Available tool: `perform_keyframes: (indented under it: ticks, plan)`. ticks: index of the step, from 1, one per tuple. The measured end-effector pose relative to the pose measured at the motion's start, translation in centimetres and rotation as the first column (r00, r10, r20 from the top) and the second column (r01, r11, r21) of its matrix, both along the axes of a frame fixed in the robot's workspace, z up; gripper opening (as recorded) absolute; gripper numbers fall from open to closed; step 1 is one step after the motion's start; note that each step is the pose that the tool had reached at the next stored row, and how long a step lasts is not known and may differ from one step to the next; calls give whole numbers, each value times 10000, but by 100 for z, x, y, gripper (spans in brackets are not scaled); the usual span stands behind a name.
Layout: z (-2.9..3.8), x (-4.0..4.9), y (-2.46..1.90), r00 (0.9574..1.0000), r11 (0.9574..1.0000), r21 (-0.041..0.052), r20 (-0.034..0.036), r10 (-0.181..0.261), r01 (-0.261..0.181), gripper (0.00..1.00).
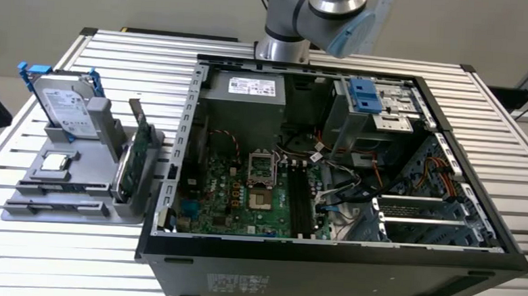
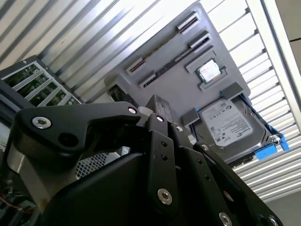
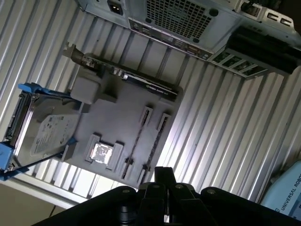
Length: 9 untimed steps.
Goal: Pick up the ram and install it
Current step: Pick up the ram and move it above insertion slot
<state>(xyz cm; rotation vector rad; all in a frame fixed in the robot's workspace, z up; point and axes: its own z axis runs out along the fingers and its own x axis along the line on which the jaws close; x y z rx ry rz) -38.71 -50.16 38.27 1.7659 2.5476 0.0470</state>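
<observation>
While the ram [image 2: 170,65] lies on the gray tray [image 2: 160,47] near the hard drive [image 2: 230,125], the jaws hover pressed together.

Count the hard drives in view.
1. The hard drive stands in the grey holder, at the exterior view's left of the computer case. More may hide inside it.

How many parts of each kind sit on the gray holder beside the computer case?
Hard drive: 1
Card: 1
Processor: 1
Ram: 2
Total: 5
</observation>
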Motion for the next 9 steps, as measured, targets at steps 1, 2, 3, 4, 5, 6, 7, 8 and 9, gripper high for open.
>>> perform_keyframes:
  ticks: [1,2,3,4,5,6,7,8,9]
  plan:
    - [0,0,-1,10000,10000,0,0,-77,77,0]
    - [0,0,-1,9999,9999,0,0,-161,161,0]
    - [1,0,-1,9997,9997,-1,-1,-242,242,0]
    - [1,0,-2,9995,9995,-1,-1,-323,323,0]
    - [-1,0,-3,9992,9992,0,1,-405,405,0]
    - [0,0,-4,9984,9984,0,0,-572,572,0]
    - [0,0,-4,9979,9979,0,0,-655,655,0]
    - [0,1,-6,9973,9973,0,0,-737,737,0]
    - [0,0,-7,9966,9966,0,0,-825,825,0]
